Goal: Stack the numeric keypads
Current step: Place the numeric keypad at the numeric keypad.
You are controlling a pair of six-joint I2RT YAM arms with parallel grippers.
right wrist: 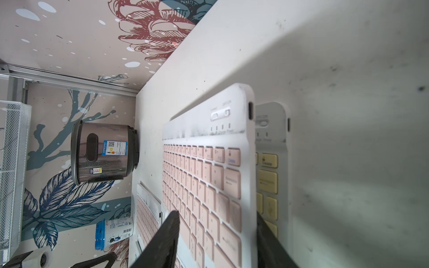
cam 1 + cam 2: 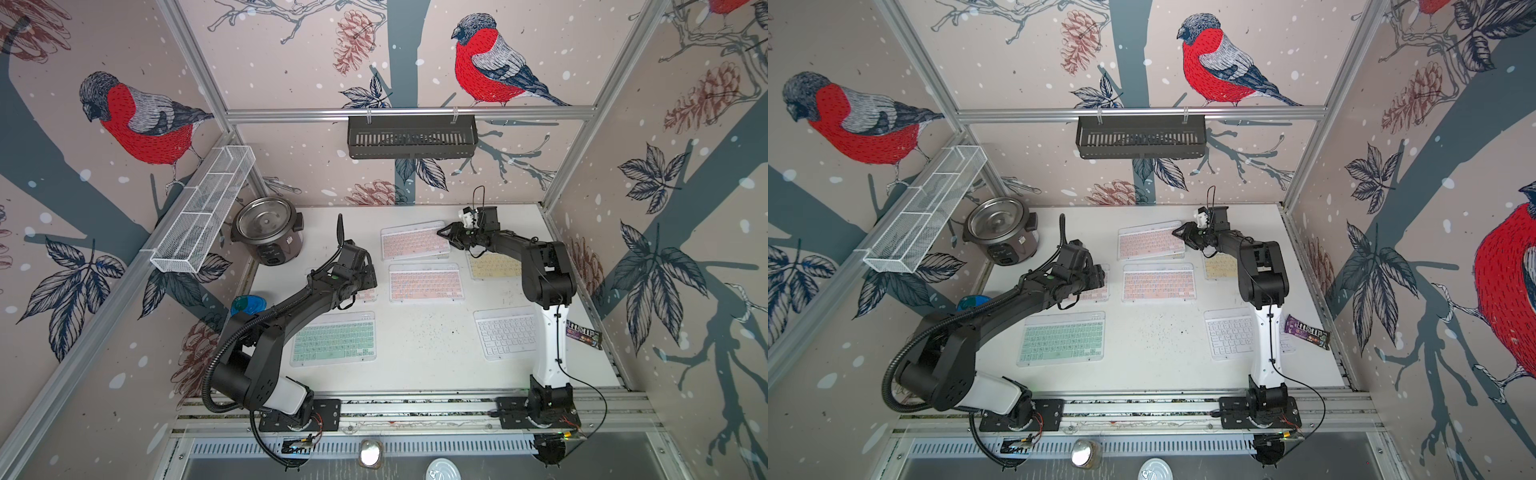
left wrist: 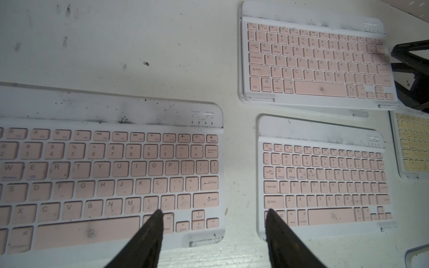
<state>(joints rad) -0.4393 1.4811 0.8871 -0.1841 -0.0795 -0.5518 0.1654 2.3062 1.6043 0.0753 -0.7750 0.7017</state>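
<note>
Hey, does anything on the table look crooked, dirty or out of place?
Yes. The far pink keypad lies skewed on a yellow-keyed keypad, whose edge sticks out beneath. Black grime smears the left pink keypad, dark specks dot the table, and a candy bar lies at its right edge.

Taking the way the left gripper point(image 3: 214, 211) points as twelve o'clock, its two black fingers point(image 3: 148, 239) stand apart with nothing between them (one tip over the keys of the near pink keypad point(image 3: 109, 176) at ten o'clock, its mate over a corner of the second pink keypad point(image 3: 325, 183) at two o'clock). Farther out, toward one o'clock, a third pink keypad point(image 3: 318, 62) lies slightly skewed atop a lower keypad point(image 3: 359, 113) whose frame peeks out. The right gripper point(image 3: 394, 58) sits at three o'clock of that stack. A pale yellow keypad point(image 3: 413, 143) lies at three o'clock of the second pink one. The white table point(image 3: 116, 46) is smudged dark.
</note>
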